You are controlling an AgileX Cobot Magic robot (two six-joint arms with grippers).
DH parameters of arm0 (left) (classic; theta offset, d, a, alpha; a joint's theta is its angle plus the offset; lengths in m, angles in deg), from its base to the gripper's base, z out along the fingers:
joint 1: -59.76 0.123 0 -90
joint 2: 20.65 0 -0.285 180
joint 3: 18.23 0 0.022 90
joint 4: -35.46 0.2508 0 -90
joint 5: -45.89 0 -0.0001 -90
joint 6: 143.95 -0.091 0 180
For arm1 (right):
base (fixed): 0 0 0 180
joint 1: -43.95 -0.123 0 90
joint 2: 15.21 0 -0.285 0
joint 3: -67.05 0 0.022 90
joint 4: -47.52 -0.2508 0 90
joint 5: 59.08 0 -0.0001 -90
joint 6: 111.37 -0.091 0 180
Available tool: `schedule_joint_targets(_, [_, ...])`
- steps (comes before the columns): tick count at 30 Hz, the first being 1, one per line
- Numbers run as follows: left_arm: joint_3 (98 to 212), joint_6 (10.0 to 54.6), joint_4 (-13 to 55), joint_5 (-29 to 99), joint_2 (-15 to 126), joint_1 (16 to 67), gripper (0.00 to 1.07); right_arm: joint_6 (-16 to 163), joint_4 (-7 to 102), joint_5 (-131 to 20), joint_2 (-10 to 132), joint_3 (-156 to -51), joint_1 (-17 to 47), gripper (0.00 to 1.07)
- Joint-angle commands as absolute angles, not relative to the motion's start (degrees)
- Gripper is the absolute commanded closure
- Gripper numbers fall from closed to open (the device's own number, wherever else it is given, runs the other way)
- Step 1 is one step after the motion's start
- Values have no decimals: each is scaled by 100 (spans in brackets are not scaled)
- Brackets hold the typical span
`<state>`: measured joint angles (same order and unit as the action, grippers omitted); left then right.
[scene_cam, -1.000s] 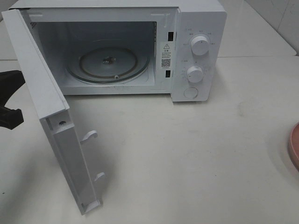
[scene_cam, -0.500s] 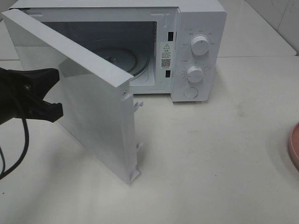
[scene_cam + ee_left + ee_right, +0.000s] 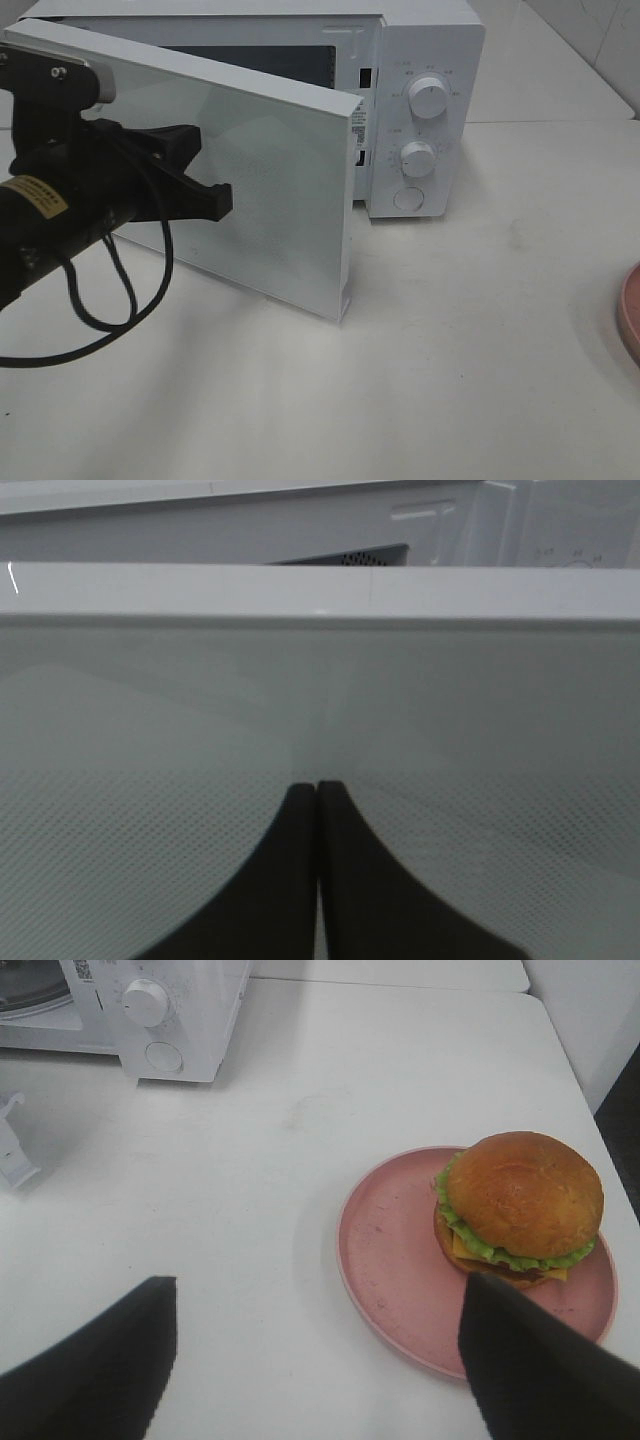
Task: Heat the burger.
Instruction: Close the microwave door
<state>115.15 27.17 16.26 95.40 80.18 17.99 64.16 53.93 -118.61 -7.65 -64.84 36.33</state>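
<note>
White tabletop [image 3: 480, 350], tiled wall [image 3: 600, 40] behind

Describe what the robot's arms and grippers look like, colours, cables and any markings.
The left gripper is matte black with curved, tapering fingers, on a black arm bearing a yellow label, a looping black cable and a black bracket. The right gripper shows black fingers too.

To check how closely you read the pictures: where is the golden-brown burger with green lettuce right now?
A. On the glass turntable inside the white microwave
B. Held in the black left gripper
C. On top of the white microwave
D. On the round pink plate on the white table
D: the right wrist view shows the golden-brown burger sitting on the round pink plate, outside the white microwave.
</note>
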Motion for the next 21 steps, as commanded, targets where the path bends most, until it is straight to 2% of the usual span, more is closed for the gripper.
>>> schedule_joint_targets(1, [11830, 2591, 1305, 9608, 8184, 1621, 107, 6479, 5393, -11826, -914, -6467, 3656, 31])
schedule_joint_targets(15, [12924, 2333, 778, 9528, 9055, 1381, 107, 6479, 5393, -11826, -914, -6467, 3656, 31])
schedule_joint_targets(21, [13411, 2012, 286, 9368, 9330, 1381, 107, 6479, 5393, -11826, -914, -6467, 3656, 31])
